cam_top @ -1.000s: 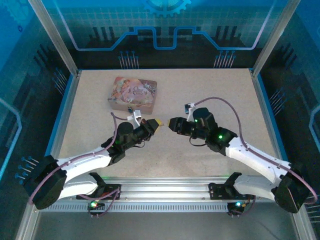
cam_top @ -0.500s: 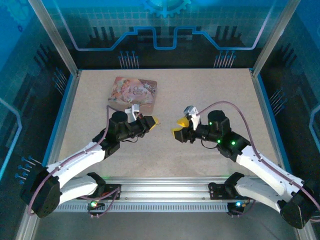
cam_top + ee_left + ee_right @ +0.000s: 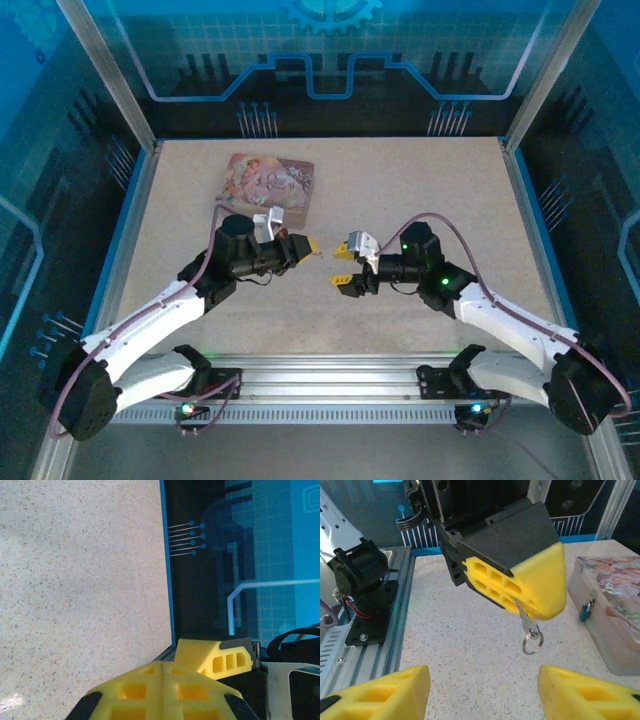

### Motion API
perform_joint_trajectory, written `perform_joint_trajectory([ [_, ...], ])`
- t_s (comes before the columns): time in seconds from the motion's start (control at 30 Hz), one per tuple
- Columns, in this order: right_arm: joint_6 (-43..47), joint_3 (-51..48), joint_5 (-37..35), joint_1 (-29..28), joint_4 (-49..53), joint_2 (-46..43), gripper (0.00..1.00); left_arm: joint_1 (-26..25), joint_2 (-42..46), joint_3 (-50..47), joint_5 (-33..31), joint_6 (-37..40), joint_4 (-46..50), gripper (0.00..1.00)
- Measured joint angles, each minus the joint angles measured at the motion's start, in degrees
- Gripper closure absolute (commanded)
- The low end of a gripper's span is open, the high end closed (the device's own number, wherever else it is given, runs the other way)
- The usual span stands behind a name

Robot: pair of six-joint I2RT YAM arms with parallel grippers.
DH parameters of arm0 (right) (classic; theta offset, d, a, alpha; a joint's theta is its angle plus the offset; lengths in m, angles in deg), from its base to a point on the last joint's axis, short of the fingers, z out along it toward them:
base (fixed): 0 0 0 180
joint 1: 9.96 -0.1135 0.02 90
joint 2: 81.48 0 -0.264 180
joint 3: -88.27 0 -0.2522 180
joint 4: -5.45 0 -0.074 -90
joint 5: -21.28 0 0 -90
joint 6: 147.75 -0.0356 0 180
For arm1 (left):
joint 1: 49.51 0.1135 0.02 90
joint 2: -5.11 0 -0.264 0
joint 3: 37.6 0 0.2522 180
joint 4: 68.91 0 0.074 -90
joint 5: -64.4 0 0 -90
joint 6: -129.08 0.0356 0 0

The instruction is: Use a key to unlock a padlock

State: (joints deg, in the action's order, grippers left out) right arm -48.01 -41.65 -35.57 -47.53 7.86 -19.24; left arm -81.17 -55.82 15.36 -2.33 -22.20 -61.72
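Observation:
My left gripper (image 3: 309, 247) is shut on a small silver key (image 3: 526, 623) whose split ring (image 3: 533, 642) dangles below the yellow pads (image 3: 540, 582). In the left wrist view those pads (image 3: 162, 687) sit pressed together and the key is hidden. The tiny blue padlock (image 3: 583, 611) hangs on the front wall of the pink picture tin (image 3: 615, 592), just right of the key. My right gripper (image 3: 342, 268) is open, facing the left one from a short gap. Its fingertips frame the bottom corners of its wrist view, so the right gripper (image 3: 482, 695) holds nothing.
The tin (image 3: 268, 181) lies at the back left of the speckled table (image 3: 420, 190), behind the left wrist. A yellow finger of the right gripper (image 3: 212, 657) looms close in the left wrist view. Aluminium rail (image 3: 330, 385) and arm bases line the near edge.
The right gripper has swung left and lower, now level with the left gripper and spread open. The left gripper has edged slightly right, still holding the key.

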Motion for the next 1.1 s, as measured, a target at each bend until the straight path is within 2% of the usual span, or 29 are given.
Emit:
perform_joint_trajectory([
  [0.33,-0.09,-0.02,0.11,-0.81,-6.38,5.77,0.43,0.00,0.04,-0.02,0.24,-0.07,0.31,1.00],
  [0.4,-0.42,0.00,0.09,-0.81,-7.10,6.58,0.46,0.00,0.04,-0.02,0.24,-0.07,0.31,1.00],
  [0.87,-1.40,0.52,-0.11,-1.05,-9.84,8.98,0.49,0.00,0.04,-0.35,0.63,-0.28,-1.44,1.00],
  [1.1,-2.25,1.03,-0.09,-1.07,-10.99,9.49,0.57,0.00,0.02,-0.79,0.63,-0.28,-1.77,1.00],
])
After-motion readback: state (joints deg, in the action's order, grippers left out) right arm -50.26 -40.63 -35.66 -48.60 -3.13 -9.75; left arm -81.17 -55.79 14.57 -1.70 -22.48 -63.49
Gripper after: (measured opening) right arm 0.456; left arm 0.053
